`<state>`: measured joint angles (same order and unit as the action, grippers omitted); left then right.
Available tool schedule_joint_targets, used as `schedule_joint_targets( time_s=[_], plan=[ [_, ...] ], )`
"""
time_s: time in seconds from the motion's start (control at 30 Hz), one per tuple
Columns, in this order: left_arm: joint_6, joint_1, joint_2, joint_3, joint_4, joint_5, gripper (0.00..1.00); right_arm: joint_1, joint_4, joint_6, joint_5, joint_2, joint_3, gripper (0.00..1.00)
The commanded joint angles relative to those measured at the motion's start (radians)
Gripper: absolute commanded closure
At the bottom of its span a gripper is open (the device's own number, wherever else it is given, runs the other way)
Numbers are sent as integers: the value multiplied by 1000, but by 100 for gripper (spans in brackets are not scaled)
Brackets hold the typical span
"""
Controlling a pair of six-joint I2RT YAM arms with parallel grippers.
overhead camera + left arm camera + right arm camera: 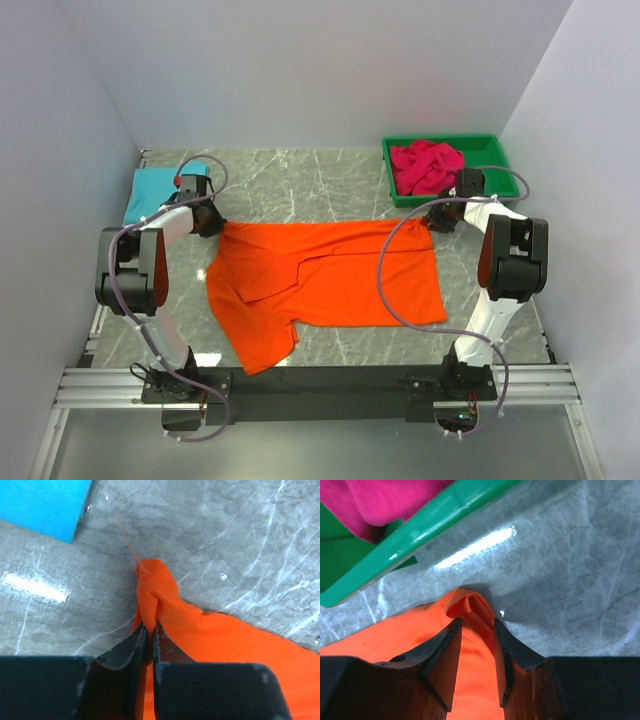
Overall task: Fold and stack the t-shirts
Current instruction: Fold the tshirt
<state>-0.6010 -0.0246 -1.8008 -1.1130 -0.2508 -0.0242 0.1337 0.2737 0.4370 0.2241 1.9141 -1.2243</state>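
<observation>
The bright orange t-shirt (330, 275) lies spread across the middle of the table, one sleeve folded over its left side. My left gripper (215, 222) is shut on the shirt's far left corner; in the left wrist view the jaws (149, 625) pinch a ridge of orange cloth (225, 645). My right gripper (432, 222) is at the far right corner, its fingers (477, 622) apart and straddling a raised fold of orange cloth (470, 602). The turquoise-blue t-shirt (155, 190) lies folded at the far left. The crimson-pink t-shirt (425, 165) sits crumpled in the bin.
A green plastic bin (445, 145) stands at the far right, its rim (420, 530) just beyond my right gripper. White walls close in the left, back and right sides. The folded turquoise-blue shirt's edge (45, 502) lies close beyond my left gripper.
</observation>
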Motion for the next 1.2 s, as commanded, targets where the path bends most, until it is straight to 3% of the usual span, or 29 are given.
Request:
schedule_joint_targets(
  time_s=[0.0,0.3,0.77,0.97,1.03,1.17],
  plan=[
    [21,6,-22,-28,22,-20,89,4,-51,-14,33,-38,-14,60],
    [15,9,-35,-28,25,-28,90,15,-110,-21,31,-95,31,60],
    [1,17,-48,-34,30,-29,92,15,-62,-40,57,-15,-26,60],
    [-5,20,-58,-38,31,-25,92,15,-31,-41,86,39,-58,68],
    [-9,20,-61,-39,31,-23,92,15,-27,-44,90,54,-66,74],
    [-20,23,-65,-44,28,-26,92,21,8,-46,32,68,-92,96]
  ],
)
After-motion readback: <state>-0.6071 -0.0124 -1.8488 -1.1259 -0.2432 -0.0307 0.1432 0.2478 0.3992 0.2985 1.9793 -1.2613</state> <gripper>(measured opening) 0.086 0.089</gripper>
